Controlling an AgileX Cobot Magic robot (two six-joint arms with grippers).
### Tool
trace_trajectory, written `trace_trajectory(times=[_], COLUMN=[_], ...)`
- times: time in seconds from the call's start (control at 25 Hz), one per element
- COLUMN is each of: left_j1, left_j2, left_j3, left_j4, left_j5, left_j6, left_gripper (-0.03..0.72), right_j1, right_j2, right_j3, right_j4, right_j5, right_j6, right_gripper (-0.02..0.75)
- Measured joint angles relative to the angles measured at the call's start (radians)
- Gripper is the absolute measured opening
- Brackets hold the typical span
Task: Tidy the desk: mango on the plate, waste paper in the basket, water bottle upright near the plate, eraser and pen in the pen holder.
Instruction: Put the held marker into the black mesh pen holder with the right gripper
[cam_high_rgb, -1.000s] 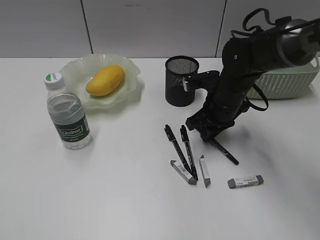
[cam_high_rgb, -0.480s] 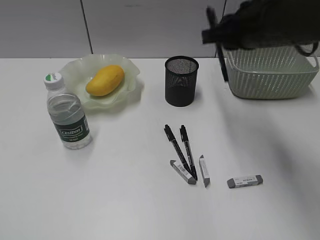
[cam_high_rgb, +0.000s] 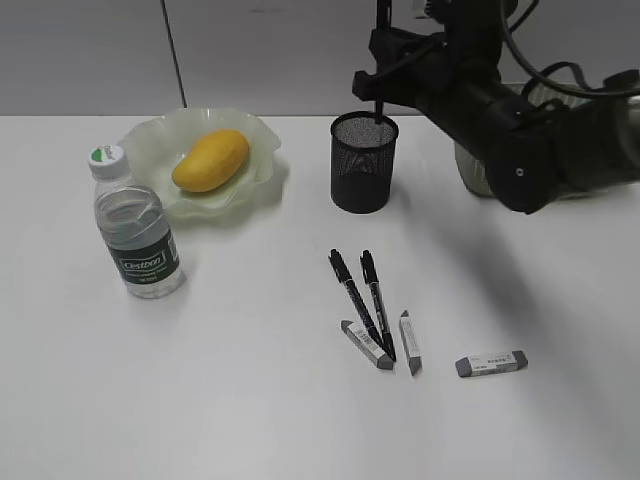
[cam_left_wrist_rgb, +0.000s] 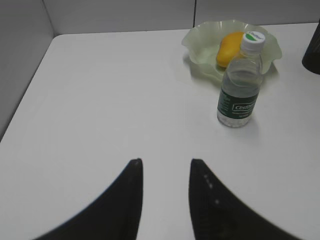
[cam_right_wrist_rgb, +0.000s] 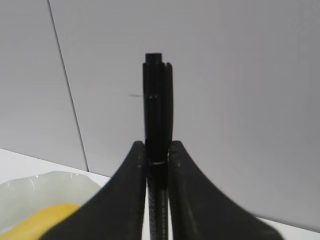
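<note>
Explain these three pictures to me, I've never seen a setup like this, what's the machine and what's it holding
This is a two-armed robot tidying a white desk. The wide picture comes from a camera facing the desk. The other two come from cameras on each wrist, looking out past the black jaws.

On the desk are a mango in a green plate, an upright water bottle, a black pen holder, two pens and three erasers. A green basket is mostly hidden behind the right arm.

The right gripper pinches a black pen upright, above the pen holder. The left gripper is open and empty, hovering over bare desk.
</note>
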Motion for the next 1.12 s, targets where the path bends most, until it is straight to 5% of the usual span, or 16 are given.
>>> trace_trajectory(times=[0.56,0.84,0.96,1.12], left_j1=[0.0,0.0,0.0,0.0], left_j2=[0.0,0.0,0.0,0.0], left_j3=[0.0,0.0,0.0,0.0], left_j4=[0.0,0.0,0.0,0.0], left_j5=[0.0,0.0,0.0,0.0], left_j6=[0.0,0.0,0.0,0.0], left_gripper=[0.237,0.237,0.237,0.237], right_j1=[0.0,0.0,0.0,0.0], right_j2=[0.227,0.2,0.099,-0.159], right_j3=[-0.124,-0.125,-0.125,-0.125], right_j4=[-0.008,-0.015,-0.047,-0.073], right_j5=[0.019,0.055,0.193,0.669], right_j6=[0.004,0.007,0.011,0.015], right_gripper=[0.111,0.445,0.491,0.5])
